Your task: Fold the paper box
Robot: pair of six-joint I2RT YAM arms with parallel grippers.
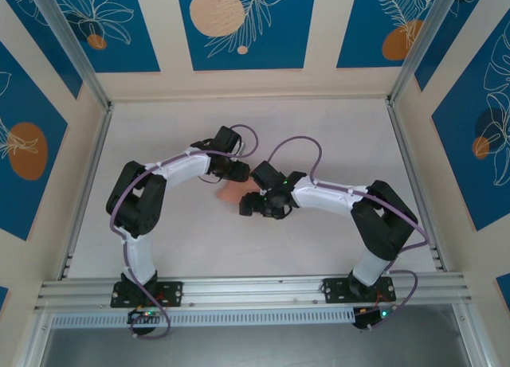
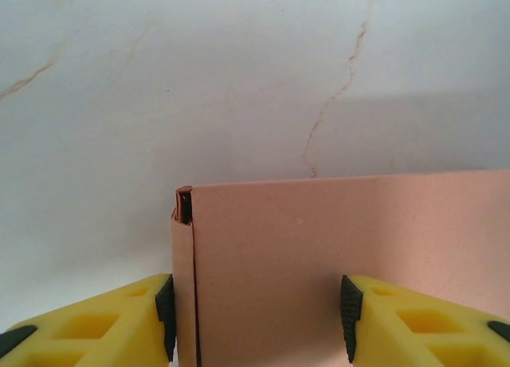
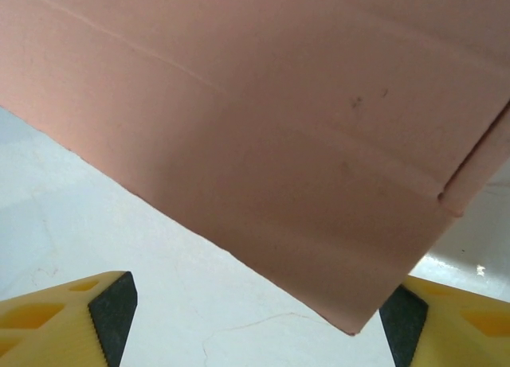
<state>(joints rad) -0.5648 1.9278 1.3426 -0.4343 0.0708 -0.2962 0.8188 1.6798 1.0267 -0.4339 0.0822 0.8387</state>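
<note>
The paper box sits mid-counter between the two arms. It is thin salmon card, judged light, springy and easy to crease or dent, so it is best taken along a folded edge rather than across a flat panel. The left gripper stands half open, one pad against the box's doubled edge; whether it truly clamps I cannot tell. The right gripper gapes wide, with a box corner between its pads, untouched. The counter offers open room all round, walls well apart.
</note>
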